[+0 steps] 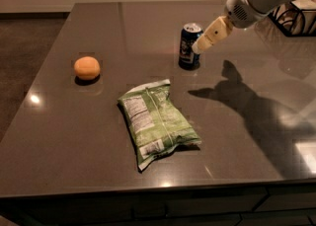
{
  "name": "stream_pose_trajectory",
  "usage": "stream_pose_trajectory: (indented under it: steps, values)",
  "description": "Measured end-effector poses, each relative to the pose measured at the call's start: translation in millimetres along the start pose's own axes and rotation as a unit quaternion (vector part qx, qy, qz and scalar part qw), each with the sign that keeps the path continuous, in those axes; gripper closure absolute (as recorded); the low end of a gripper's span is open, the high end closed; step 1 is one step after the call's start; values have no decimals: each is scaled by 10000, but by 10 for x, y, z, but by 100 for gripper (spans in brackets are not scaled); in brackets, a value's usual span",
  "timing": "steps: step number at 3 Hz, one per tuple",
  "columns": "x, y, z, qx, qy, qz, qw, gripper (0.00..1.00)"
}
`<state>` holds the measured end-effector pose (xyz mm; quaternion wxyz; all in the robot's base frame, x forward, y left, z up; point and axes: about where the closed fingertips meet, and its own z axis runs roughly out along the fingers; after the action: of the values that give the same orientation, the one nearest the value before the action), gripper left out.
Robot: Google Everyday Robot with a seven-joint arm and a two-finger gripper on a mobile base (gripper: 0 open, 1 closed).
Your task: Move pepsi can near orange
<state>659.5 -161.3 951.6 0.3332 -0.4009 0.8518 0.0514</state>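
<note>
The pepsi can (189,46) stands upright on the dark table (98,136), right of middle toward the back. It is dark blue with a silver top. The orange (87,67) lies on the left side of the table, well apart from the can. My gripper (201,45) comes in from the upper right on a white arm. Its pale tan fingers (213,33) point down-left, and the tip overlaps the can's upper right edge.
A green chip bag (155,120) lies flat in the middle front of the table, between can and orange but nearer the front. A black wire basket (296,18) sits at the far right edge. The arm casts a shadow (247,101) right of the bag.
</note>
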Motion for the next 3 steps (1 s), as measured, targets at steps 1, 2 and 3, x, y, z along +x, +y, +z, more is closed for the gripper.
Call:
stream_pose_trajectory:
  steps: [1,2,3]
  values:
    - [-174,-11,387,-164,-115,226,9995,0]
    - [-202,34,517,-187,-67,235,9995,0]
    - [-214,58,586,-220,-25,229,9995,14]
